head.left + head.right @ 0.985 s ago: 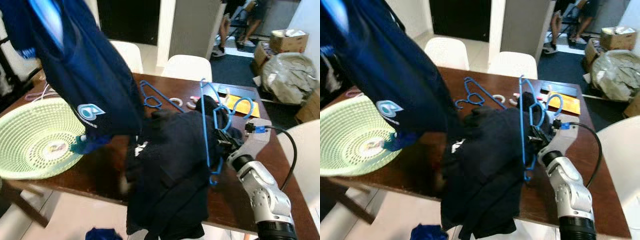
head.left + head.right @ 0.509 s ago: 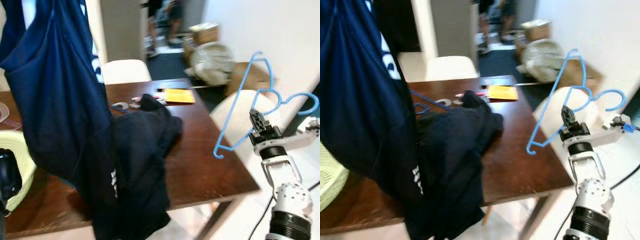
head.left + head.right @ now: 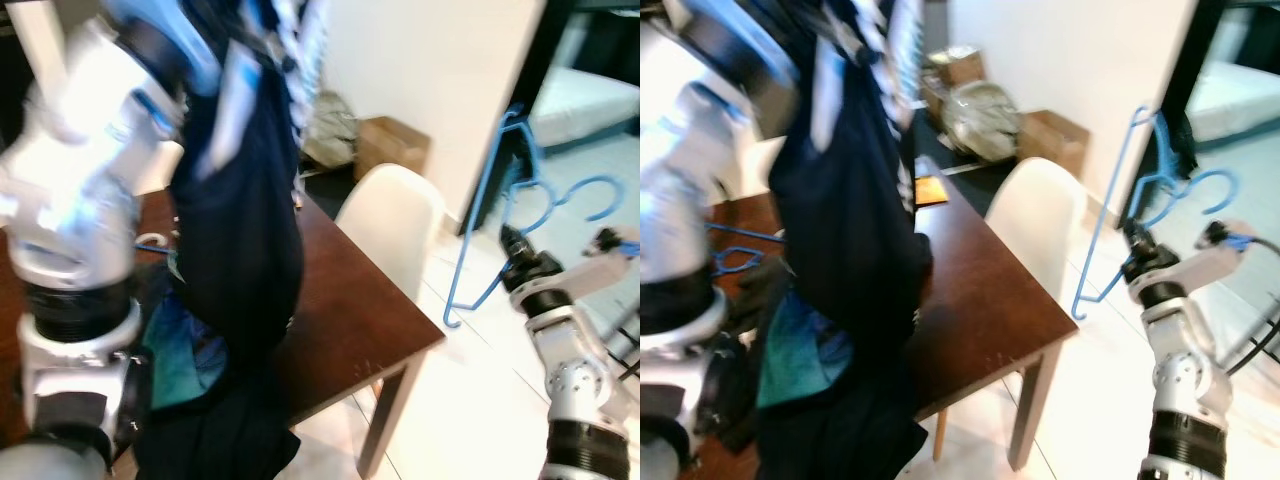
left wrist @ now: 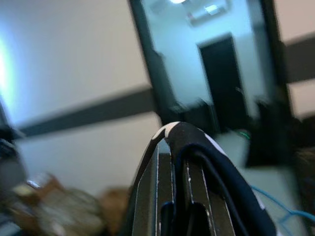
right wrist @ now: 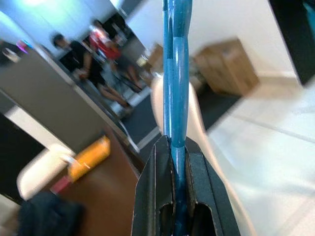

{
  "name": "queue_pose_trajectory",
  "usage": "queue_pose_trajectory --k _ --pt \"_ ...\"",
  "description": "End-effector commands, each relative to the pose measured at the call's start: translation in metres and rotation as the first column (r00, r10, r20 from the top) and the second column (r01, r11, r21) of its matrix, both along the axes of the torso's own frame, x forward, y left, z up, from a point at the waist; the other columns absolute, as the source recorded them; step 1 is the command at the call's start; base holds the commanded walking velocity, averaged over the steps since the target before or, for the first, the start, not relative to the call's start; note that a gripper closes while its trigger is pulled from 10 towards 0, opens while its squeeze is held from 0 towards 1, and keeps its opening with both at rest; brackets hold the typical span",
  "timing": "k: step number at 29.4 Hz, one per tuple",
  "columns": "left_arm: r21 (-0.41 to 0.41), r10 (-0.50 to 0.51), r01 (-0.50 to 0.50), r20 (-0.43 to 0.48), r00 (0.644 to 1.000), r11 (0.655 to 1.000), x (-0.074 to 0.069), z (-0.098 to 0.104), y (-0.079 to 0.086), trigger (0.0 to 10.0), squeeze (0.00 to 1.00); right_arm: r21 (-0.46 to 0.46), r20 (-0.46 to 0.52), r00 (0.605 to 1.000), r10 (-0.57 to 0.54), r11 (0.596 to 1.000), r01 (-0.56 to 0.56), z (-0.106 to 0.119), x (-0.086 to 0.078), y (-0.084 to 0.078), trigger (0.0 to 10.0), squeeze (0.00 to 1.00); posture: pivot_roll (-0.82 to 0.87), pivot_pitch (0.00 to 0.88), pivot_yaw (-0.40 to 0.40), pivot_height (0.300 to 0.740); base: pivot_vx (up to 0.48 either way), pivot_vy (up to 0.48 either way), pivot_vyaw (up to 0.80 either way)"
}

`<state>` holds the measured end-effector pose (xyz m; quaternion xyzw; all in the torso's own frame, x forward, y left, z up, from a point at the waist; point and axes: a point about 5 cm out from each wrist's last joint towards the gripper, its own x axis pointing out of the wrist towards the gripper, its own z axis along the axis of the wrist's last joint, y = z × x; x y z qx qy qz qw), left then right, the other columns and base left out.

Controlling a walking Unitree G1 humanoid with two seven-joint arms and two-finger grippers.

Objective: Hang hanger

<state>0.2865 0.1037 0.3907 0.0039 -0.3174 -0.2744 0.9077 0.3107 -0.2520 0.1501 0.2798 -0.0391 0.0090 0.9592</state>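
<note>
1. Head views: the right gripper [image 3: 512,243] is clamped on a blue hanger [image 3: 492,190], held upright out past the corner of the brown table [image 3: 362,335], over the pale floor and just beyond a white chair [image 3: 395,220]. The hanger's hook [image 3: 592,191] points away from the table toward a dark doorway, and it rests on nothing, so the hanger is picked up and carried but not yet hung. No rail or rod can be made out in these frames (the picture is blurred, as if the robot is turning), so where it should go is unclear. The left arm [image 3: 75,220] is raised close to the camera with a dark blue garment [image 3: 240,200] draped down from it onto the table.

2. Left wrist view: the left gripper [image 4: 179,184] looks across a blurred room toward a dark door. Its fingers are closed on the dark blue garment.

3. Right wrist view: the blue hanger wire runs straight up from between the two black fingers [image 5: 152,196], which pinch it firmly. Beyond it lie the white chair, the table's far end and some people standing in the distance. My judgement: the grasp is done; finding a rail, hooking the hanger over it and letting go all remain.
</note>
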Motion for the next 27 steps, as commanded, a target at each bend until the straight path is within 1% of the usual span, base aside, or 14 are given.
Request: queue_pose_trajectory --k 1,2,3,4,5,8,11,13,14,15,19,23,27 --pt "-0.024 -0.016 0.016 0.031 0.999 1.000 -0.008 0.002 -0.003 10.0 0.00 -0.012 -0.012 1.000 0.000 1.000 0.000 -0.004 0.000 0.002 10.0 0.00 0.06 0.000 0.015 0.740 0.000 0.000 -0.80" --pt "-0.041 -0.015 0.015 0.007 1.000 0.999 -0.007 -0.004 -0.005 10.0 0.00 -0.016 -0.048 0.999 0.007 1.000 -0.007 -0.014 -0.001 0.006 10.0 0.00 0.05 0.000 0.015 0.740 0.000 0.000 -0.80" --pt "-0.041 -0.015 0.015 0.007 1.000 0.999 -0.007 -0.004 -0.005 10.0 0.00 -0.016 -0.048 0.999 0.007 1.000 -0.007 -0.014 -0.001 0.006 10.0 0.00 0.05 0.000 0.015 0.740 0.000 0.000 -0.80" --pt "-0.054 -0.013 0.013 -0.009 1.000 0.998 -0.006 -0.009 -0.007 10.0 0.00 -0.019 -0.073 0.997 0.012 1.000 -0.013 -0.020 -0.002 0.009 10.0 0.00 0.05 0.000 0.014 0.740 0.000 0.000 -0.80" --pt "-0.054 -0.013 0.013 -0.009 1.000 0.998 -0.006 -0.009 -0.007 10.0 0.00 -0.019 -0.073 0.997 0.012 1.000 -0.013 -0.020 -0.002 0.009 10.0 0.00 0.05 0.000 0.014 0.740 0.000 0.000 -0.80" --pt "-0.086 0.009 -0.015 -0.063 0.998 0.996 0.001 -0.026 -0.007 10.0 0.00 -0.042 -0.065 0.998 0.020 0.999 -0.023 -0.018 -0.001 0.008 10.0 0.00 0.04 0.000 0.012 0.740 0.000 0.000 -0.80" --pt "-0.087 0.013 -0.019 -0.072 0.997 0.996 0.001 -0.031 -0.007 10.0 0.00 -0.052 -0.063 0.998 0.026 0.998 -0.029 -0.018 0.000 0.008 10.0 0.00 0.04 0.000 0.009 0.740 0.000 0.000 -0.80" --pt "-0.090 0.025 -0.033 -0.087 0.996 0.995 0.003 -0.037 -0.006 10.0 0.00 -0.064 -0.063 0.998 0.028 0.997 -0.033 -0.018 0.000 0.009 10.0 0.00 0.03 0.000 0.006 0.740 0.000 -0.456 -0.80" --pt "-0.090 0.025 -0.033 -0.087 0.996 0.995 0.003 -0.037 -0.006 10.0 0.00 -0.064 -0.063 0.998 0.028 0.997 -0.033 -0.018 0.000 0.009 10.0 0.00 0.03 0.000 0.006 0.740 0.000 -0.469 -0.80" --pt "-0.098 0.040 -0.049 -0.098 0.994 0.994 0.004 -0.042 -0.003 10.0 0.00 -0.078 -0.061 0.998 0.028 0.996 -0.033 -0.018 -0.001 0.009 10.0 0.00 0.03 0.000 0.004 0.740 0.000 -0.469 -0.80" --pt "-0.113 0.049 -0.061 -0.107 0.993 0.992 0.006 -0.044 0.000 10.0 0.00 -0.093 -0.065 0.997 0.033 0.995 -0.038 -0.018 -0.001 0.009 10.0 0.00 0.02 0.000 -0.005 0.740 0.000 -0.471 -0.80" --pt "-0.119 0.051 -0.064 -0.110 0.993 0.991 0.006 -0.046 0.000 10.0 0.00 -0.103 -0.067 0.997 0.037 0.994 -0.044 -0.018 -0.001 0.009 10.0 0.00 0.01 0.000 -0.008 0.740 0.000 -0.472 -0.80" --pt "-0.128 0.057 -0.073 -0.120 0.991 0.989 0.006 -0.051 0.000 10.0 0.00 -0.131 -0.071 0.996 0.051 0.990 -0.060 -0.017 -0.001 0.011 10.0 0.00 0.01 0.000 -0.017 0.740 0.000 -0.478 -0.80"
